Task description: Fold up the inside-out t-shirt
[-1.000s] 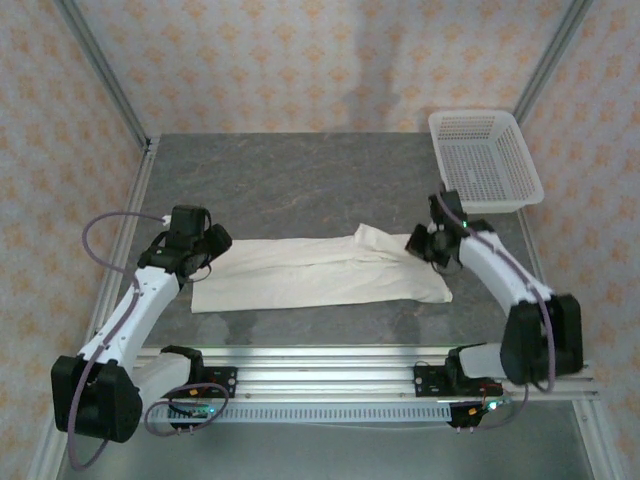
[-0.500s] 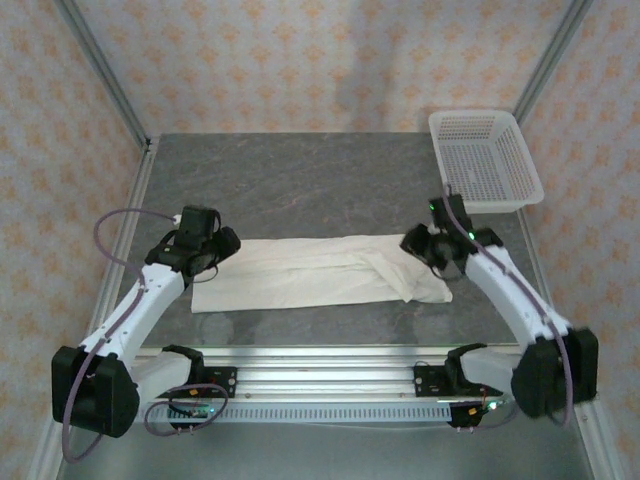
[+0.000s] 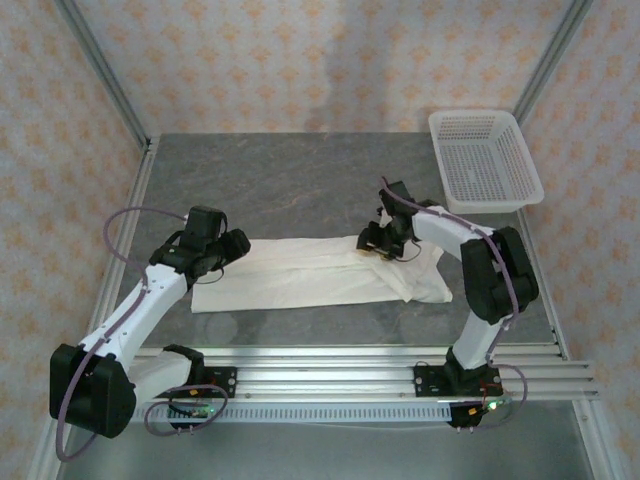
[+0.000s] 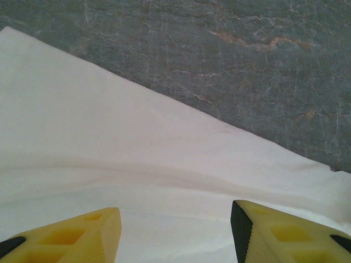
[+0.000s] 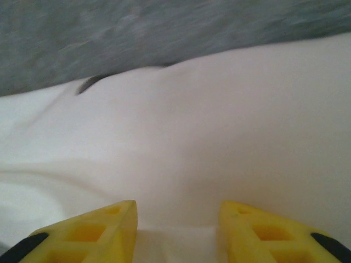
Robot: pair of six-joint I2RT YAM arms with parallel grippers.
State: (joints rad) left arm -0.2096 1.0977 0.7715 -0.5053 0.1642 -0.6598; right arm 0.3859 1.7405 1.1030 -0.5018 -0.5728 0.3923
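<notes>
Cream t-shirt (image 3: 300,275) lies on the grey table (image 3: 300,190) as a long narrow band, so the lengthwise folds look done and the crosswise ones remain; the left gripper (image 3: 228,248) bends over its left end, the right gripper (image 3: 378,243) over right-centre. Left wrist: fingers (image 4: 71,235) spread above cloth. Right wrist: fingers (image 5: 88,233) likewise spread, cloth beneath

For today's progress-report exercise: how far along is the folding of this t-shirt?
Done: the t-shirt lies as a long narrow band across the table. In hand: the left pincer hangs open high above the cloth and the right pincer open just over it, gripping nothing. Left: probably folding the band across its length into a compact stack.
</notes>
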